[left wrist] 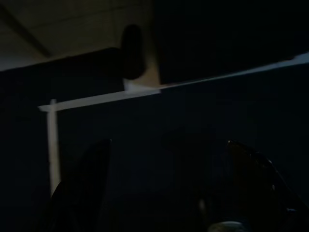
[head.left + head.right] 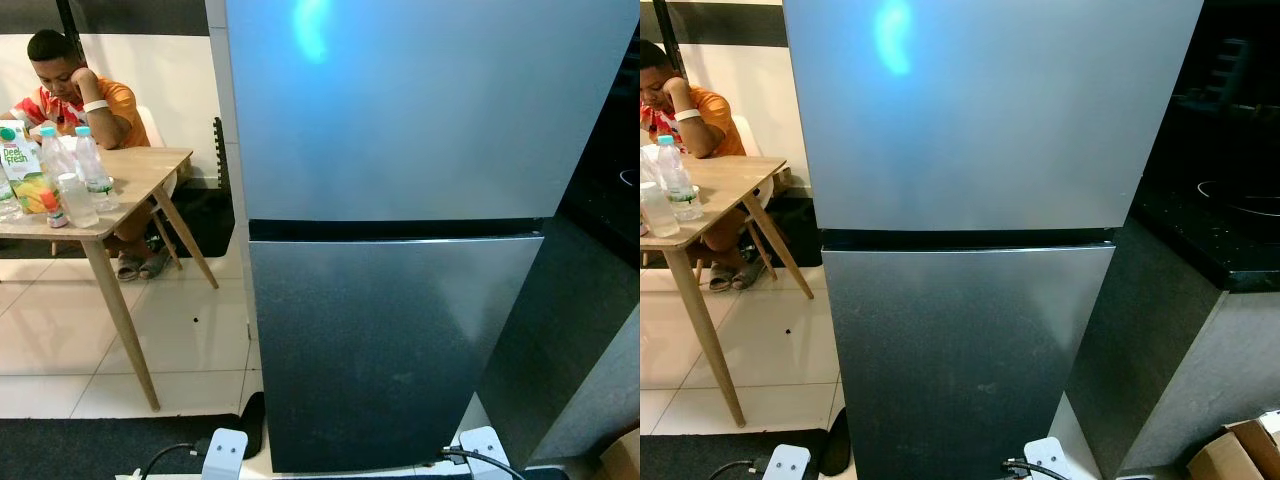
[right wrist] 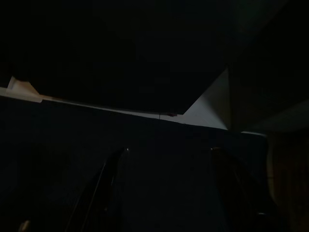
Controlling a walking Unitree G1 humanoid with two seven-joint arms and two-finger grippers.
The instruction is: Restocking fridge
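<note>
Squarely ahead in the left eye view stands the tall two-door fridge of brushed grey steel (image 2: 400,250), both doors shut, a dark seam between the upper and the lower door. Stock waits well to the left on the light wooden table (image 2: 150,170): clear plastic water bottles with teal caps (image 2: 92,165) and a green-and-white juice carton (image 2: 22,165). A person in an orange shirt (image 2: 85,95) sits at its far side.

From the right eye view, a black countertop (image 2: 1210,240) runs close along the fridge's right flank, and a brown cardboard box (image 2: 1235,450) sits on the floor near it. Pale tiled floor (image 2: 770,350) lies open to the left, so I judge a door needs its swing and the robot's stance planned toward that freer side, clear of the splayed table leg.

Along the left wrist view, dim and shaded, the left gripper (image 1: 169,188) shows its two black fingers spread apart, holding nothing.

Likewise in the right wrist view the right gripper (image 3: 169,193) hangs parted and empty.
</note>
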